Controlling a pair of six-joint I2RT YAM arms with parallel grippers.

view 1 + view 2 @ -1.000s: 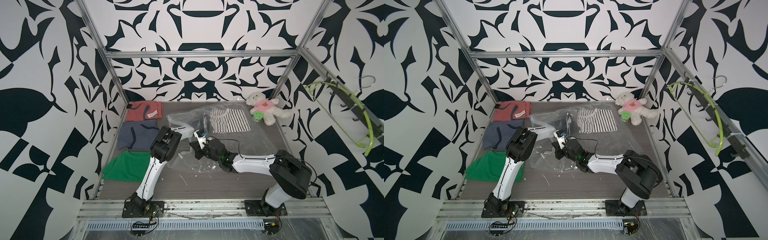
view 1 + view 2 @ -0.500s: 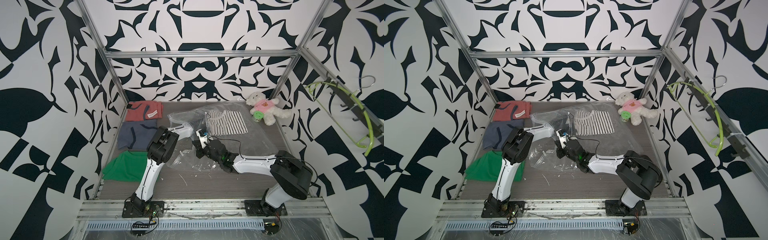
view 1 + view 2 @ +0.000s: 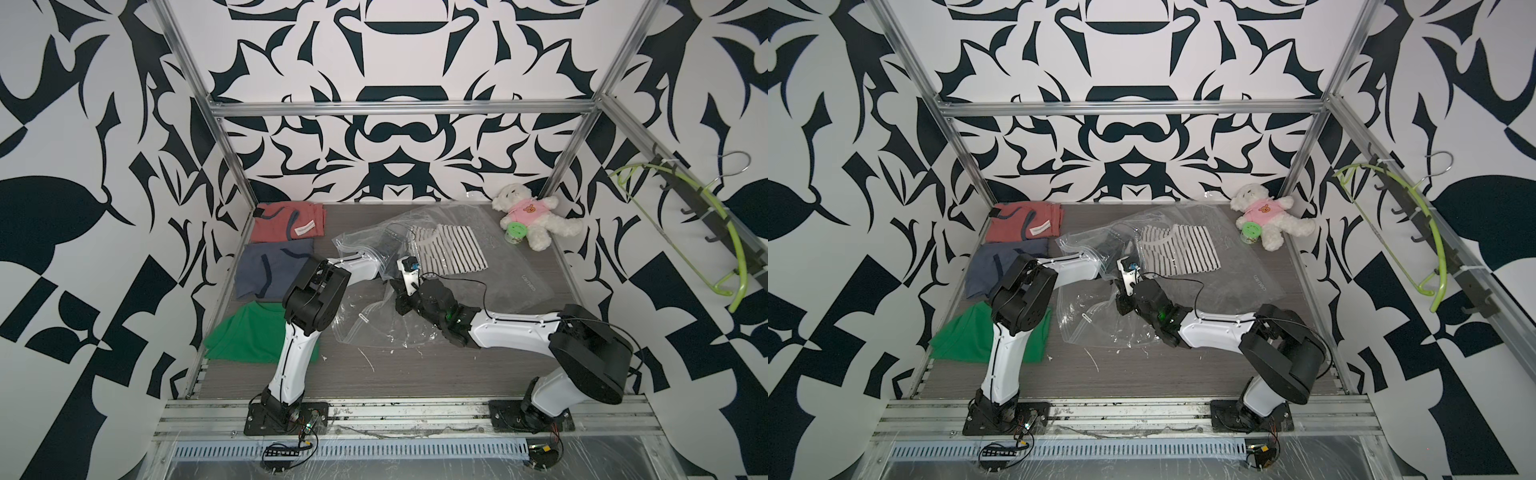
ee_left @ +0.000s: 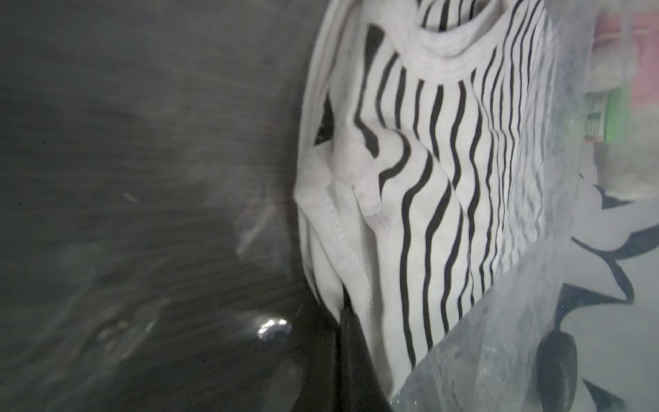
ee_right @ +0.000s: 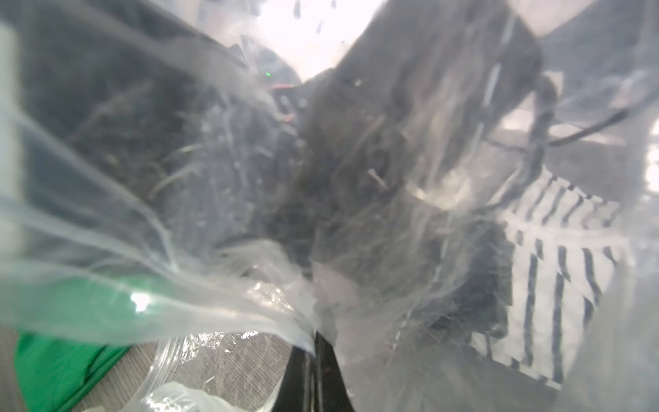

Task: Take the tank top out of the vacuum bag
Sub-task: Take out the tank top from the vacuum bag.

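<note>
Along the left edge of the table I am seeing three garments lying in a row: a red one farthest, a blue-grey one in the middle and a green one nearest. Just right of them the left arm is reaching to the right and away into the mouth of the vacuum bag, with clear plastic draping over its forearm. A small white slider clip is sitting on the bag's near-left edge. The left gripper is working inside the bag; in the left wrist view its jaws are standing closed and pinching the hemmed edge of the tank top. The right gripper, just near of that spot at the table's centre, is also standing closed and is clamping a bunched fold of the bag's plastic. The right arm is stretching low across the table from the near right. The striped tank top is lying flat inside the bag at the far centre, with plastic over it in both top views. At the far right corner a white teddy bear is lying beside a green-lidded jar, apart from the bag.
</note>
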